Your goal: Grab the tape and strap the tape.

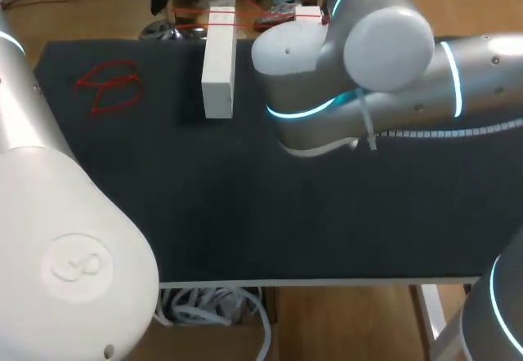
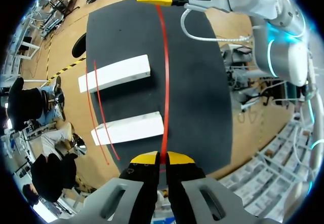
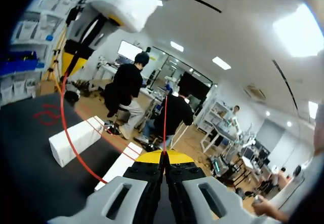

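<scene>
Tape (image 2: 165, 72): a thin red strap, hanging slack between your two grippers and passing the inner end of the white block (image 2: 129, 127); more red strands are crossing that block's outer end.
Left gripper (image 2: 162, 158): sitting just beside the white block, its fingers pressed together and pinching the tape.
Right gripper (image 3: 164, 157): waiting past the second block (image 2: 115, 73), on the side away from the white block, also pinching the tape.

The tape (image 2: 166, 82) is red, both blocks (image 2: 115, 73) plain white, the desk (image 2: 197, 82) black, the jaws tipped bright yellow.
</scene>
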Controlling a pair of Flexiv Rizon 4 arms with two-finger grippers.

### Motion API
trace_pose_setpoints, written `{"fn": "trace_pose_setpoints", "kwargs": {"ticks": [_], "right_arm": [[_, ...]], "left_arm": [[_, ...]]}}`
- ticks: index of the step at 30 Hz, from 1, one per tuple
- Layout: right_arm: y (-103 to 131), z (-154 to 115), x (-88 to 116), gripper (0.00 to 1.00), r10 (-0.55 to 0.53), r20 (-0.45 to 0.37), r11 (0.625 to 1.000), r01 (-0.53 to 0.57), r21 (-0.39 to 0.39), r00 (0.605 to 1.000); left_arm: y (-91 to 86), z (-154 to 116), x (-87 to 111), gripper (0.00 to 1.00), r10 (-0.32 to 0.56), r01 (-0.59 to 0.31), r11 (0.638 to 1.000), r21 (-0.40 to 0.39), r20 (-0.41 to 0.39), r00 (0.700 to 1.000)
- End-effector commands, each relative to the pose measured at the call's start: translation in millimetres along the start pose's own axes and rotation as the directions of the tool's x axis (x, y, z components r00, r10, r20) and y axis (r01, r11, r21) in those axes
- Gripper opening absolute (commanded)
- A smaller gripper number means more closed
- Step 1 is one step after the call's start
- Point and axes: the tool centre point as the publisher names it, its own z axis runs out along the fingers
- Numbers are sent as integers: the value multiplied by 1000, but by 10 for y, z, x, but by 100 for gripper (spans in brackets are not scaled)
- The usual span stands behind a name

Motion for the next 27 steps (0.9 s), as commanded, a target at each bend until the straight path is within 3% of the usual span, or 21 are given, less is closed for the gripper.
{"fn": "trace_pose_setpoints", "kwargs": {"ticks": [1,5,20,27], "right_arm": [[26,-10,-32,0,-106,-17,993,105,-48,994],[51,14,-1,0,-196,-5,977,195,-83,981],[221,179,259,0,-277,-24,954,273,-123,960],[269,216,352,0,-412,-1,906,409,-111,911]], "left_arm": [[3,2,5,0,1,-1,1000,-1,1,1000],[3,2,5,0,1,-1,1000,-1,1,1000],[3,2,5,0,1,-1,1000,-1,1,1000],[3,2,5,0,1,-1,1000,-1,1,1000]]}}
